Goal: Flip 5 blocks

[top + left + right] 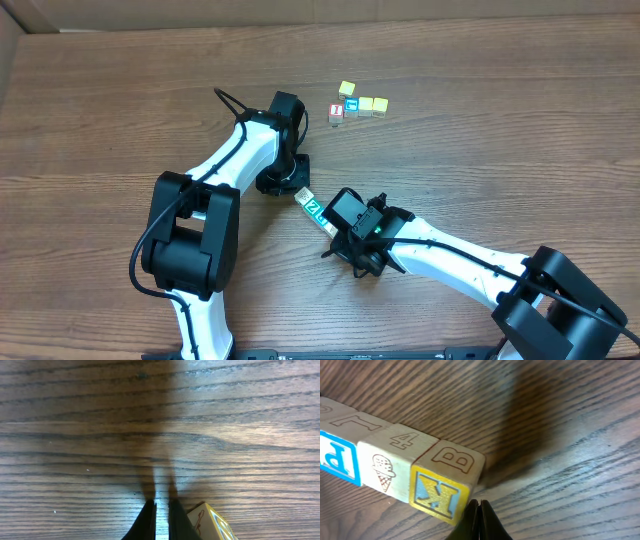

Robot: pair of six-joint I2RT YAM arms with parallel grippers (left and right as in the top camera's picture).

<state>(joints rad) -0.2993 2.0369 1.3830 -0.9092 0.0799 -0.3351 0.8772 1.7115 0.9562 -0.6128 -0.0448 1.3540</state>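
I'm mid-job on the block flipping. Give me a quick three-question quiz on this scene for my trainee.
1. True or false: in the right wrist view, the right gripper is shut and holds nothing.
2. In the right wrist view, which picture is on the front face of the block touching the K block? A) a fish B) an ice cream cone C) a star
3. Fill in: in the overhead view, the green block shows the letter ___.

Key: 1 true; 2 B; 3 Z.
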